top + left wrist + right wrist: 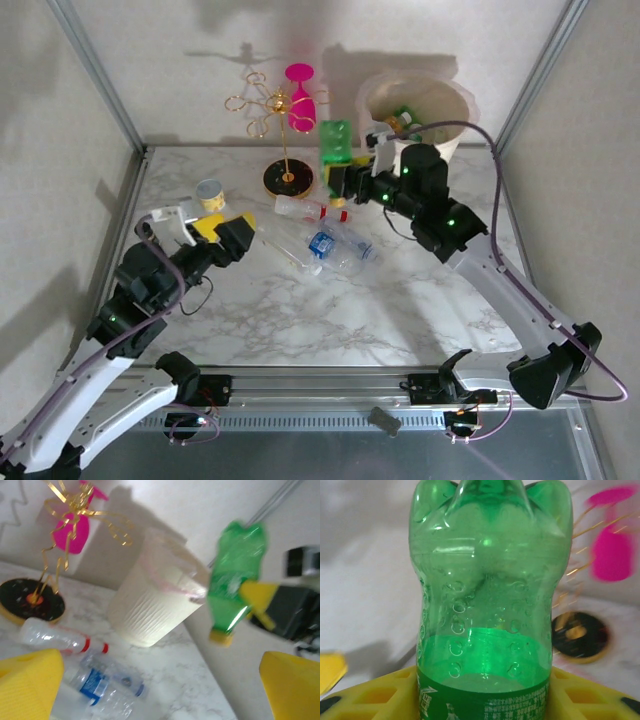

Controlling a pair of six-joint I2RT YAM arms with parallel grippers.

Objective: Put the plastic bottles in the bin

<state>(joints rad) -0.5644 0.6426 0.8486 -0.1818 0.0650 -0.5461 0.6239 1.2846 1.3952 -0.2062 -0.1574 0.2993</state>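
Note:
My right gripper (343,182) is shut on a green plastic bottle (336,146), held base-up above the table just left of the bin (447,100). In the right wrist view the green bottle (485,595) stands between the yellow pads (365,697). The cream bin (160,605) holds at least one green bottle (403,118). A clear red-capped bottle (300,208) and a clear blue-labelled bottle (325,245) lie mid-table. My left gripper (228,232) is open and empty, just left of them. Its view shows the red-capped bottle (55,637), the blue-labelled one (100,685) and the held green bottle (235,587).
A gold wire stand (268,105) carrying a pink glass (300,100) rises from a black round base (288,178) at the back centre. A small yellow tub with a grey lid (209,192) sits by my left gripper. Metal frame posts (100,75) edge the marble table (330,320).

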